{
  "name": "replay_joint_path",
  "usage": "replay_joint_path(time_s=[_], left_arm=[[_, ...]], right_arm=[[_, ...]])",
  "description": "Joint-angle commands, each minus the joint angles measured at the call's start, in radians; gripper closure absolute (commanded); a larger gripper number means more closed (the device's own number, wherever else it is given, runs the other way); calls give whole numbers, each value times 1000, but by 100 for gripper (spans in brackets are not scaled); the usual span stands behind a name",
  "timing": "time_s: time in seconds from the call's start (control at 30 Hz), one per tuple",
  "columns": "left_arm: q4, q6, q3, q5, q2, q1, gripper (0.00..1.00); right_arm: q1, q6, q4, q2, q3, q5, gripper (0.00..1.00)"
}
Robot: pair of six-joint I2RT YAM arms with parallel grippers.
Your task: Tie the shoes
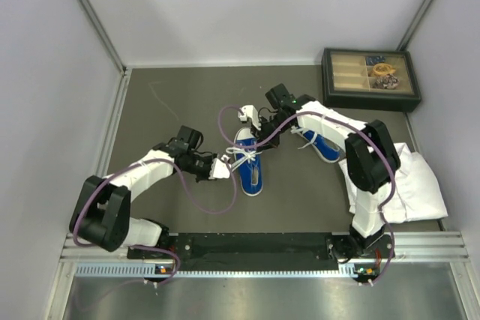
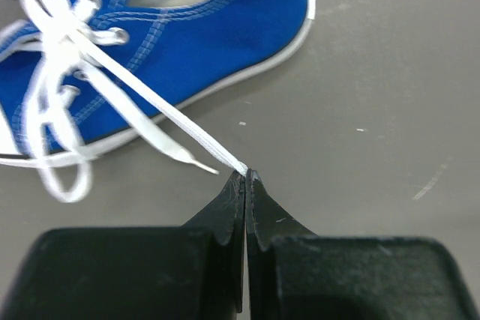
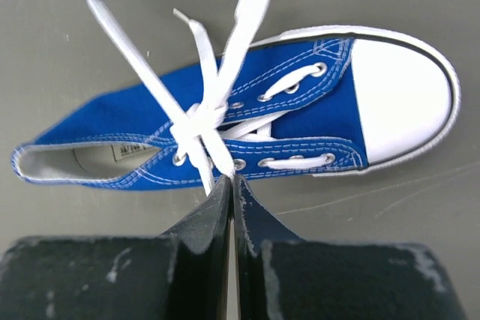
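Pinching a lace end (image 2: 187,136) in the closed left claw (image 2: 246,177); clamping the other lace (image 3: 210,162) over the shoe (image 3: 330,110) in the closed right claw (image 3: 230,181).

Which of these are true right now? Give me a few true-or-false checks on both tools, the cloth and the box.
1. The left tool pinches a white lace end. True.
2. The right tool stands wide open. False: it is shut on the other lace end.
3. The white cloth lies left of both sneakers. False: it lies right of the shoes.
4. The compartment box sits at the table's far right corner. True.
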Motion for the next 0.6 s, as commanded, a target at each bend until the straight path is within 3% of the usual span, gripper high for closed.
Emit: replay_joint_path(time_s=[0.0, 0.13, 0.27, 0.37, 0.57], left_arm=[[29, -8, -85, -4, -95, -1, 100], [32, -7, -111, -15, -128, -7, 99], [93, -82, -91, -21, -157, 10, 72], [156, -168, -88, -21, -194, 30, 63], [446, -343, -106, -24, -212, 70, 62]], right_arm=[[1, 213, 203, -137, -83, 29, 100], [1, 295, 266, -171, -154, 32, 100], [-1, 368, 333, -192, -199, 33, 100], [-1, 450, 390, -213, -237, 49, 100], [-1, 554, 479, -246, -304, 86, 100]])
